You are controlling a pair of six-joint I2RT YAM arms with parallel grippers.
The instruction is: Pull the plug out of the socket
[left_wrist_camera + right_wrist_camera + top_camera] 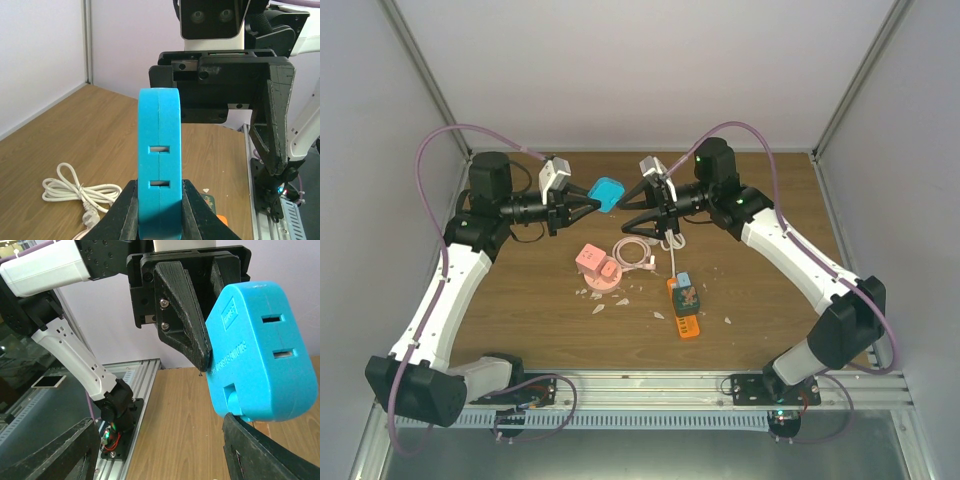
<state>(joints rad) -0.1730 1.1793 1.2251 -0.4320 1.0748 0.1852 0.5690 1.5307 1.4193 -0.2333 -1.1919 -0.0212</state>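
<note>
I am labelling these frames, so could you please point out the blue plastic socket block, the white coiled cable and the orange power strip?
Blue plastic socket block (159,166): left wrist view, face between its slots.
White coiled cable (75,191): left wrist view, middle of bundle.
Orange power strip (687,326): top external view, near end.

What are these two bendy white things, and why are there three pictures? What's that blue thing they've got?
They are two robot arms bolted to a wooden table. One picture looks down from above; the other two come from little cameras on each arm's wrist. The left tool pinches a blue block with two slots, up in the air. The right tool is open right beside it. On the table lie an orange power strip, pink blocks and a coiled cable.
</note>
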